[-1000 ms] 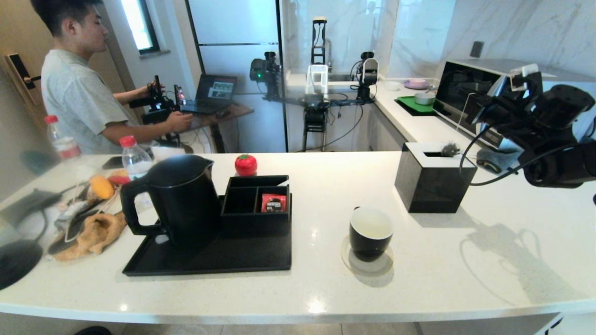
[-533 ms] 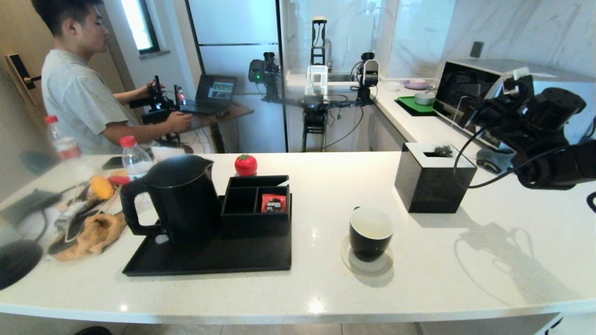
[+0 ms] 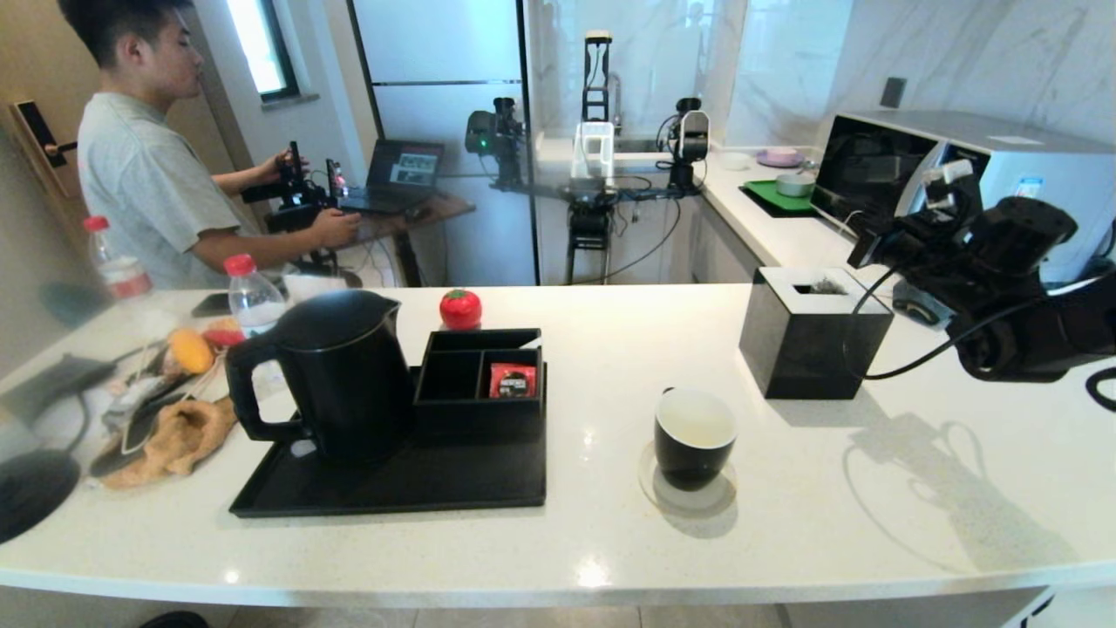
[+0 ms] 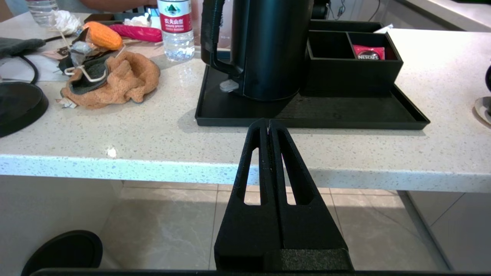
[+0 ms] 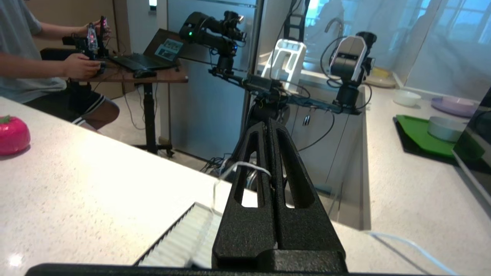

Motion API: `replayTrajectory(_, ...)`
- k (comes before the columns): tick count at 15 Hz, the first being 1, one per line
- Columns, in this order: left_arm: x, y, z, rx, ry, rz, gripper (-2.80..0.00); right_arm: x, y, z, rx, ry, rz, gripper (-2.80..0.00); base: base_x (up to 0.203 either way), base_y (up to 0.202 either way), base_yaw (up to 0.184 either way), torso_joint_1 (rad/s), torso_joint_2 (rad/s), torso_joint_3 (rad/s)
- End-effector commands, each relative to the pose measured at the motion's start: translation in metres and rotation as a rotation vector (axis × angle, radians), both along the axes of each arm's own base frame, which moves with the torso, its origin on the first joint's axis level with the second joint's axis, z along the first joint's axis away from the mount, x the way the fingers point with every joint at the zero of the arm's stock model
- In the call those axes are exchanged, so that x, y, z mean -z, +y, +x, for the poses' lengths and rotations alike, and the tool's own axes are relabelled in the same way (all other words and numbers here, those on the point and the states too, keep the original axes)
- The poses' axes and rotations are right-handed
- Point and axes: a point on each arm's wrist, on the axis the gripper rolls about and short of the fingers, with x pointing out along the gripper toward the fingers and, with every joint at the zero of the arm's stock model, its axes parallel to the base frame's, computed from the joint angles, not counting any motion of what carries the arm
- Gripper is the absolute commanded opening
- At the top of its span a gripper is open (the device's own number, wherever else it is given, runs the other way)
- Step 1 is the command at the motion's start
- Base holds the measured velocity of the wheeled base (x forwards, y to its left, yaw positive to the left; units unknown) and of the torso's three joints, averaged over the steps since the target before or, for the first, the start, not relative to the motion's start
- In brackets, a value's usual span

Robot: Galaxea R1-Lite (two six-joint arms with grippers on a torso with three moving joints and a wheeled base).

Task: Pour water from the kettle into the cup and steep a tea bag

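While the left hand point(image 4: 267, 122) is held level in front of the front edge of the bench point(image 3: 567, 558), its two fingers pressed together and holding nothing, the right hand point(image 3: 863, 251) is raised over the right back part of the bench, just beside the single black box point(image 3: 811, 349). In the right wrist view its fingers point(image 5: 249, 180) are also pressed tight together, and the thin white string point(image 5: 245, 165) of the tea bag loops across one finger to the seam between them, so it seems pinched there. The one tea bag point(image 3: 824, 285) itself lies on top of the black box, at the slot.

One kettle point(image 3: 336, 375) stands upright on the left part of the one black tray point(image 3: 392, 493), handle toward the left edge of the bench; the tray lies near the front edge, left of the middle. Touching the kettle on the same tray is one divided holder point(image 3: 479, 410) with one red sachet point(image 3: 512, 381) in its right front compartment. One cup point(image 3: 695, 436) stands upright on a round coaster point(image 3: 689, 501) between the tray and the black box, apart from both. Two red-capped bottles point(image 3: 253, 296) stand toward the left back corner, and one red round thing point(image 3: 460, 309) sits at the back edge behind the holder
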Motion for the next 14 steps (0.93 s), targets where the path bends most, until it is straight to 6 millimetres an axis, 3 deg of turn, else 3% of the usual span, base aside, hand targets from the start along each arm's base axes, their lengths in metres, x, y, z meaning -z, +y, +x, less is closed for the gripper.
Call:
replayTrajectory(1,0.0,0.0,0.0,-0.001,-0.001,-0.001,-2.8,0.012,0.0,-0.004,-0.003,0.025,0.002,-2.8,0.0,0.0,0.0,0.0,0.0,0.0)
replayTrajectory(6,0.0,0.0,0.0,0.0,-0.001,-0.001,-2.8,0.026,0.003,-0.011,-0.008,0.04,0.003,-2.8,0.0,0.0,0.0,0.0,0.0,0.0)
replayTrajectory(14,0.0,0.0,0.0,0.0,-0.001,-0.001,-2.8,0.006,0.002,-0.003,-0.01,0.0,-0.002,-2.8,0.0,0.0,0.0,0.0,0.0,0.0)
